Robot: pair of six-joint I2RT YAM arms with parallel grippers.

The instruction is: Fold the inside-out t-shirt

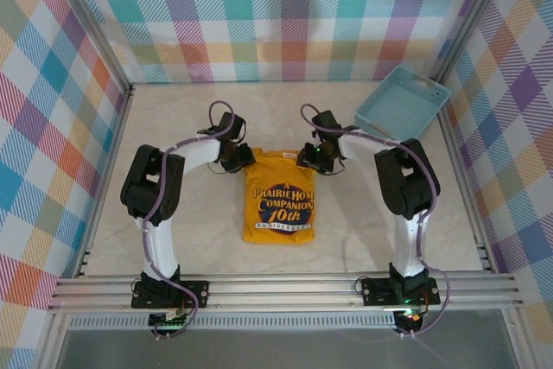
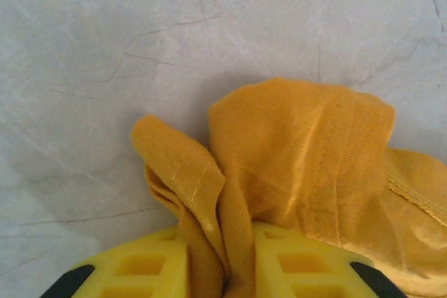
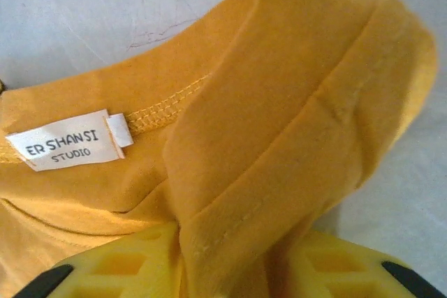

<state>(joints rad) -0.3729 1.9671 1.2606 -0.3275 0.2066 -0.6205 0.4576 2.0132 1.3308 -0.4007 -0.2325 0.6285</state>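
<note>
One mustard-orange t-shirt [image 1: 278, 205] lies at center frame, one light blue basket [image 1: 402, 103] sits upper right, and two grippers, the left gripper [image 1: 235, 158] and the right gripper [image 1: 309, 158], flank the collar; seemingly one neck label [image 3: 66, 141] shows.

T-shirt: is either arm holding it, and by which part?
Both hold the t-shirt: left jaws pinch bunched fabric at its far left corner, right jaws pinch folded fabric at its far right corner, beside the neck label.

arms [image 1: 162, 239]: white links, black joints | cables [image 1: 155, 209]: purple | end effector fingers [image 2: 140, 269]: yellow, gridded pockets
</note>
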